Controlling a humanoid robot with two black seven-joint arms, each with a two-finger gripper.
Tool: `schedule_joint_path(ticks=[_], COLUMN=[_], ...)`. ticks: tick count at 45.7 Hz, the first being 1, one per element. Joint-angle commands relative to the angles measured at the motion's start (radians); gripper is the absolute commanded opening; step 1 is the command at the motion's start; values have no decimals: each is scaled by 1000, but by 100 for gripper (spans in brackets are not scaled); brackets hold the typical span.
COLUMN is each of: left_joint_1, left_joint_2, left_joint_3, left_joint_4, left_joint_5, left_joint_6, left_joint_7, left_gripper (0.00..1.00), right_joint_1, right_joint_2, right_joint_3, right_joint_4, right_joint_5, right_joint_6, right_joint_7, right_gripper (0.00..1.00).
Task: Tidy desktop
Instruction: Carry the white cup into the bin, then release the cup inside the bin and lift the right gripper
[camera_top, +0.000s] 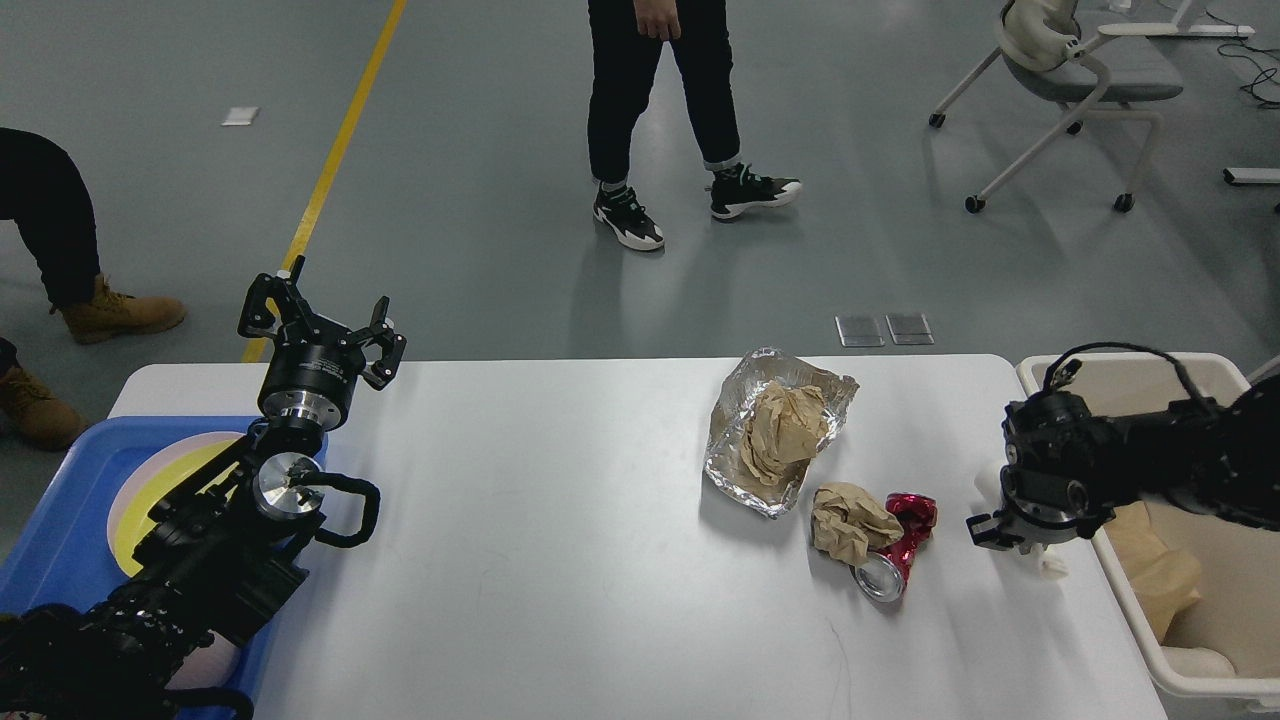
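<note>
Clearing litter off the white counter (560, 560): crushed red can (900, 548) and brown paper wad (848, 520) beside the foil tray (775, 430). Right pincer (1010, 535) near can, grip unclear; left pincer (322, 322) released. Approaching low, at a white item by the bin.

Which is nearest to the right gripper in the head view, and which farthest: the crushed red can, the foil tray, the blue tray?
1. Crushed red can, just left of the right gripper.
2. Foil tray, farther left, toward the desktop's far edge.
3. Blue tray, at the far left end.
</note>
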Motion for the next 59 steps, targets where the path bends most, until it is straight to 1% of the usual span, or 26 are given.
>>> schedule_joint_path(ticks=[1,6,12,18,23,28,32,36,44,49,53,59], left_joint_1=[0,0,0,0,0,0,0,0,0,0,0,0], left_joint_2=[0,0,0,0,0,0,0,0,0,0,0,0], left_joint_3=[0,0,0,0,0,0,0,0,0,0,0,0], left_joint_4=[0,0,0,0,0,0,0,0,0,0,0,0], left_joint_5=[0,0,0,0,0,0,0,0,0,0,0,0], left_joint_6=[0,0,1,1,0,0,0,0,0,0,0,0], left_joint_7=[0,0,0,0,0,0,0,0,0,0,0,0], left_gripper=[96,96,96,96,96,96,96,96,96,96,96,96], right_joint_1=[168,355,585,787,910,996,1048,1101,1137,1139,1137,1096], right_joint_2=[-92,-176,-252,-267,-263,-249,-214,-197,-160,-164,-170,-180], right_joint_3=[3,2,-3,-8,-14,-15,-17,-20,-20,-38,-124,-323], right_joint_4=[127,216,254,254,254,254,256,296,299,293,251,192], right_joint_5=[22,54,73,95,152,194,224,241,246,243,234,224], right_joint_6=[110,251,461,461,461,461,461,461,461,461,461,461], right_joint_7=[0,0,3,6,8,8,8,8,9,6,5,-1], right_gripper=[0,0,0,0,0,0,0,0,0,0,0,0])
